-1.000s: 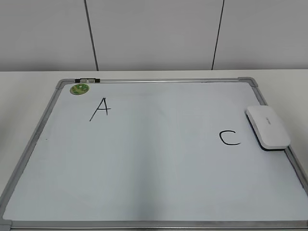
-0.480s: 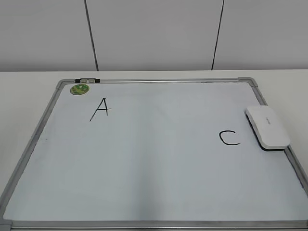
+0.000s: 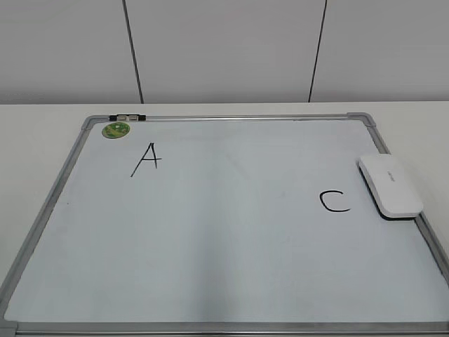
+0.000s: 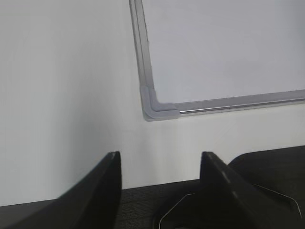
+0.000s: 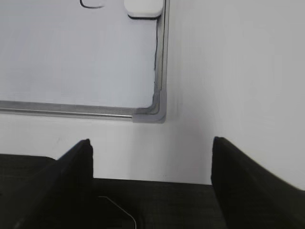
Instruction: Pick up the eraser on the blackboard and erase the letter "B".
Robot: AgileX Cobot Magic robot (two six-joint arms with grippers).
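The blackboard (image 3: 210, 246) is a white board with a silver frame, lying flat on the table. A black "A" (image 3: 146, 159) and a black "C" (image 3: 334, 201) are on it; no letter "B" shows, and the area between them is blank. The white eraser (image 3: 391, 185) lies on the board's right edge, beside the "C"; it also shows at the top of the right wrist view (image 5: 142, 6). My left gripper (image 4: 161, 155) is open and empty, over the table near the board's front left corner (image 4: 155, 109). My right gripper (image 5: 152, 140) is open and empty, near the front right corner (image 5: 152, 114). Neither gripper shows in the exterior view.
A small round green magnet (image 3: 116, 130) sits at the board's far left corner, with a small black-and-silver clip (image 3: 127, 117) on the top frame beside it. White table surrounds the board; a grey panelled wall stands behind.
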